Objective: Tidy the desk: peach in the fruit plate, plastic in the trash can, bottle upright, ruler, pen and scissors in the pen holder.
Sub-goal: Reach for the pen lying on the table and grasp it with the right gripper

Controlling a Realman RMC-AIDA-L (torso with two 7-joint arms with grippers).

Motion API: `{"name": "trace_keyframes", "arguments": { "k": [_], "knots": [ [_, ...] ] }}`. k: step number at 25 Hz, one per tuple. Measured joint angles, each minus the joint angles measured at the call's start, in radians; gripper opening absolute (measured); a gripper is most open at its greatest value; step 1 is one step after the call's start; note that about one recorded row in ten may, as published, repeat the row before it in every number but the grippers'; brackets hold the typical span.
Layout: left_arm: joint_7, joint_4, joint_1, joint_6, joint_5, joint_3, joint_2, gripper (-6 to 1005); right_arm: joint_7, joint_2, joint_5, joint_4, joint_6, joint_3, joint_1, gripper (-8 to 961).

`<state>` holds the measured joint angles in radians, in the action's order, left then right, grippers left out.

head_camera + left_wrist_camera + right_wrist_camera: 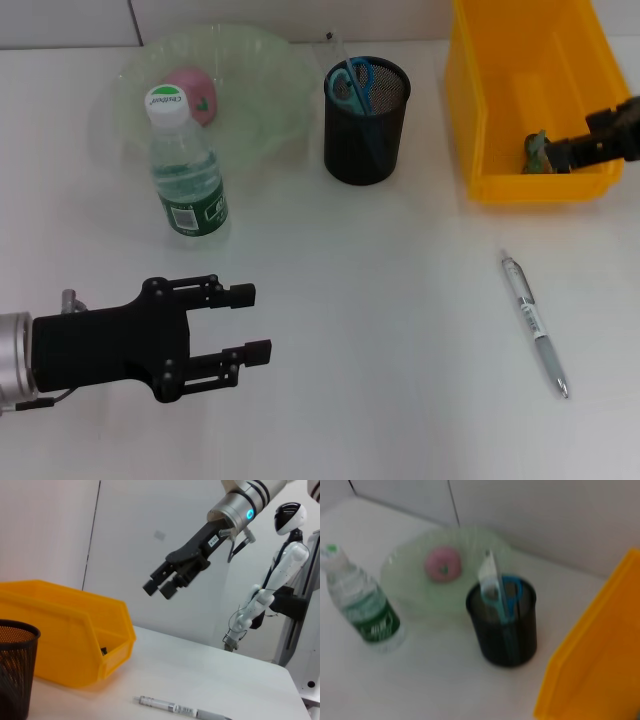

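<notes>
Head view: the slim silver-and-white ballpoint pen (535, 324), the one item not yet put away, lies flat on the white desk (380, 300) toward its right near edge. The black right gripper (560, 152) hangs over the yellow plastic bin (480, 120) at the far right corner, well apart from the pen; its fingers are parted. The black left gripper (255, 322), fingers spread and empty, hovers near the left near edge.

Left wrist view: the pen (182, 710) lies beside the bin (65, 645); the right gripper (160, 587) hangs above. Risk: a thin, round barrel may roll or slip from a shallow pinch.

Right wrist view: the black mesh pen holder (502, 625) already holds blue-handled scissors (506, 596), so insertion could snag.
</notes>
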<state>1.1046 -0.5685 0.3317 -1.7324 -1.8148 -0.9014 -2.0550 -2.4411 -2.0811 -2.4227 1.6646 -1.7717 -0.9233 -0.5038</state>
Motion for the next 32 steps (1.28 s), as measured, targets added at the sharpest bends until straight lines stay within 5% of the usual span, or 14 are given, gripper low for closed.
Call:
{"name": "trace_keyframes", "arguments": {
  "k": [10,26,32],
  "knots": [
    [-0.002,-0.001,0.012,0.006,-0.028,-0.008,0.015,640,-0.138,-0.002,-0.209,-0.027,-0.114,-0.170,-0.048,702],
    [-0.002,-0.012,0.020,0.021,-0.043,-0.001,0.010,640,-0.271,-0.006,-0.264,-0.296,0.098,-0.458,-0.026,702],
    [-0.002,-0.012,0.027,0.021,-0.043,-0.005,0.001,640,-0.309,-0.005,-0.287,-0.296,0.094,-0.501,-0.038,703]
  ]
}}
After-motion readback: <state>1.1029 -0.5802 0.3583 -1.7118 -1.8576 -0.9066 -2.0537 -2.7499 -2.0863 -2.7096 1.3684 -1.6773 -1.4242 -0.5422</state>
